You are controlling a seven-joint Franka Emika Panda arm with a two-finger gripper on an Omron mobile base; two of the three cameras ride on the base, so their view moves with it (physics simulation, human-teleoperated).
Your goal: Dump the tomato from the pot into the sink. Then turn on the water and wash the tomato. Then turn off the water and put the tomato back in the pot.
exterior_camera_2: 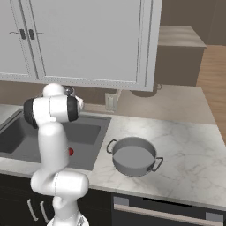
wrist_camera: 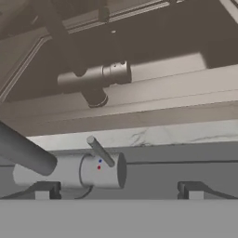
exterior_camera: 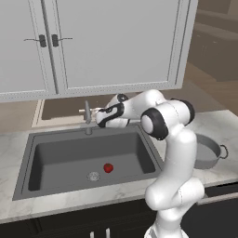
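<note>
Claw [wrist_camera: 116,189] apart just beside faucet [wrist_camera: 88,169] at sink [exterior_camera: 28,153] back rim, tomato [exterior_camera: 108,168] near drain [exterior_camera: 94,176].

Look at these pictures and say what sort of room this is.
A kitchen, rendered: a dark sink with a faucet set in a marble counter, white cabinets above, and a metal pot.

The marble counter [exterior_camera_2: 176,128] carries the pot [exterior_camera_2: 133,156], standing well right of the fingers. The sink [exterior_camera: 51,148] is set into it below them, seemingly flush.

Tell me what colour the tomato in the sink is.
Bright red; the tomato shows best in the left base view.
</note>
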